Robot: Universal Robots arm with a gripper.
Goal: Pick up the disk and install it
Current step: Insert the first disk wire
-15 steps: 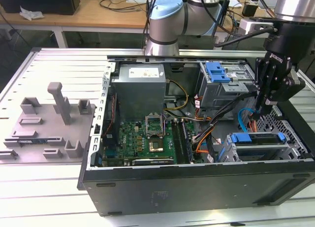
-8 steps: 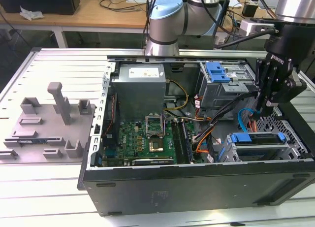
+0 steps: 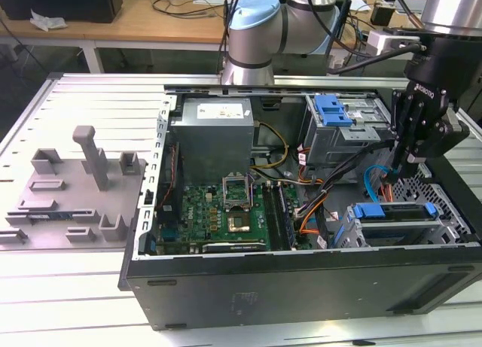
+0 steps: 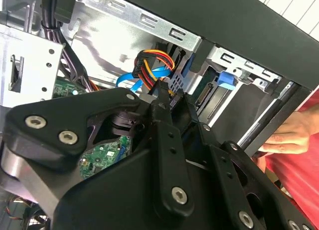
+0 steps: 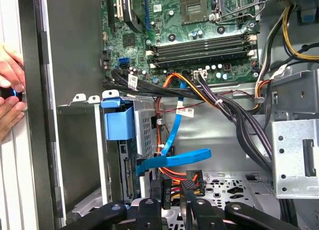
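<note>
We see the flat silver metal disk point(image 3: 395, 226) with blue plastic edges in the near corner of the black computer case point(image 3: 301, 287), on the exterior view's right, with the black claw point(image 3: 404, 168) close by, open or closed we cannot tell; the disk seems stiff, heavy, breakable, best held by those edges.

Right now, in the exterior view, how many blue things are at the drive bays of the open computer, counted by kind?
blue latch: 1
blue-framed disk: 1
blue flat cable: 1
total: 3
</note>
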